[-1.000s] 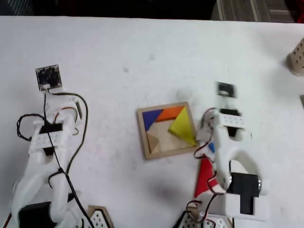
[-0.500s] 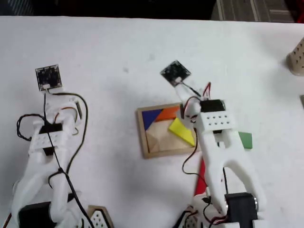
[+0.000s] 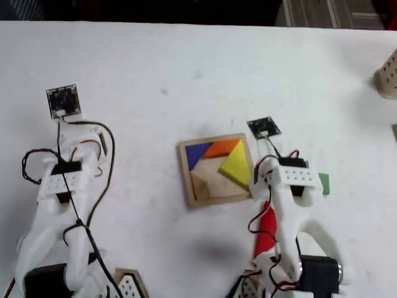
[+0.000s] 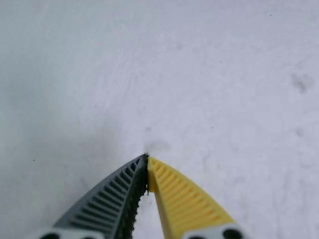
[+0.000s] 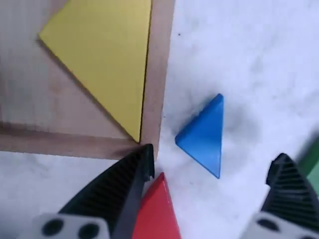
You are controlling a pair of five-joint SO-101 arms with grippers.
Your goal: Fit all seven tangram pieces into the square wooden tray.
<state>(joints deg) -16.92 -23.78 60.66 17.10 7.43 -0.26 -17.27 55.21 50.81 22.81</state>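
R arm's jaws stood apart astride the blue triangle, lying on the tabletop just outside the tray by its lower-right corner, long edge parallel w/ the jaws; L arm's jaws together, far left.

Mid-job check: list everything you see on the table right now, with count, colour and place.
table: one, white.
wooden tray: one, tan, mid-table.
blue triangle: one, tray's far-left corner.
orange piece: one, along the tray's far edge.
yellow triangle: one, tray's right side.
small blue triangle: one, on the table just outside the tray's right rim.
red triangle: one, on the table beside the right arm.
green piece: one, on the table right of that arm.
beige object: one, far-right table edge.
left arm: white, left of the tray, jaws shut.
right arm: white, jaws open around the small blue triangle.
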